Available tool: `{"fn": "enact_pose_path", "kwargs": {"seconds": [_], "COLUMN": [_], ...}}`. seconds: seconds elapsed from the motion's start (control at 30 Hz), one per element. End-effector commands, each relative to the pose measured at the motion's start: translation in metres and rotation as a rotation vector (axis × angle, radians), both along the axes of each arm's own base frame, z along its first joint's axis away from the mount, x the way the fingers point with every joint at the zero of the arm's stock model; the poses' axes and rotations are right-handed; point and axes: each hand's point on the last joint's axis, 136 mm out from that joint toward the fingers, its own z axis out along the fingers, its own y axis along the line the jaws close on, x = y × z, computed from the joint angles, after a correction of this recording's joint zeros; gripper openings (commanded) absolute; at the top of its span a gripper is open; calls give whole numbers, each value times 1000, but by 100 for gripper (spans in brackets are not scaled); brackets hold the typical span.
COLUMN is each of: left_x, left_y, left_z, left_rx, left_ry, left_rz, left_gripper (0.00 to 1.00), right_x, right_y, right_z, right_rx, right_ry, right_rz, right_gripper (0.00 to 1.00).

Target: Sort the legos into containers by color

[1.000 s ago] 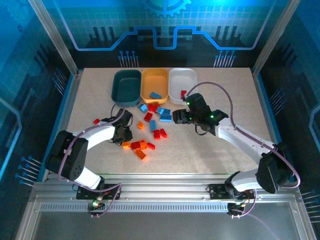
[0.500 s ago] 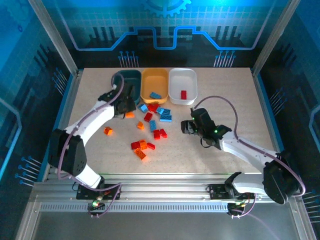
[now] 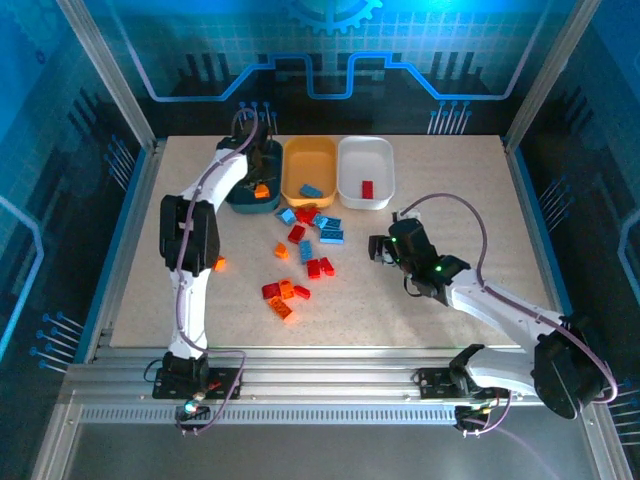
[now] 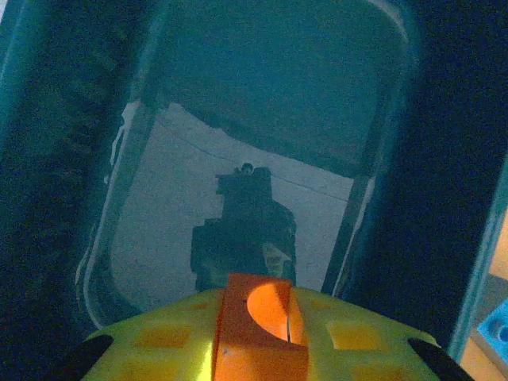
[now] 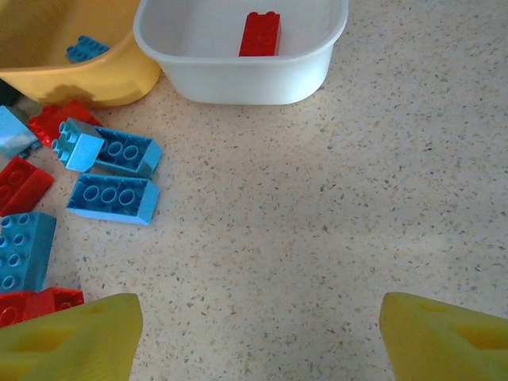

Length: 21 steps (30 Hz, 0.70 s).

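The left claw is gripping one orange brick, closed down tight on it. The brick is a small matte plastic block with a round hollow on its face. The claw is holding it just above the teal tub. This tub is showing smooth glossy walls and rounded corners, and its bottom is reflecting the arm like a dark mirror.

The right claw is standing wide open over the table, with nothing between its yellow fingers. The table is showing a pale speckled surface, a little like stone.

Three tubs of the same rounded shape are sitting close side by side in one row: the teal tub, the yellow tub and the white tub. One blue brick is lying in the yellow tub and one red brick in the white tub.

The loose bricks are lying on the table near the front of the tubs, all studded and hard-edged. I am counting about five blue, six red and four orange. One of the orange is lying apart, at the left beside the left arm.
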Motion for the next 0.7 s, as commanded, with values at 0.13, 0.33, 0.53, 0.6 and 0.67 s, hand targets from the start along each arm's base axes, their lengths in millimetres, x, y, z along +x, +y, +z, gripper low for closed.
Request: {"fn": "enact_pose_path", "kwargs": {"seconds": [0.13, 0.33, 0.53, 0.6, 0.67], "left_x": [12, -3, -52, -70, -87], "left_y": [-10, -17, -30, -35, -38], "left_z": [20, 69, 127, 132, 130], "left_rx": [-68, -121, -296, -364, -430], "left_ry": [-34, -110, -243, -275, -293], "left_rz": [-43, -69, -61, -62, -56], "left_gripper": [55, 81, 99, 99, 99], "right_x": [7, 6, 2, 4, 12], "right_y": [16, 47, 73, 81, 87], "right_z": [-4, -13, -17, -20, -23], "right_rx": [28, 3, -48, -66, -102], "right_ry": [30, 64, 67, 83, 104], "right_rz": [56, 169, 277, 323, 339], "right_gripper": [81, 83, 78, 78, 79]}}
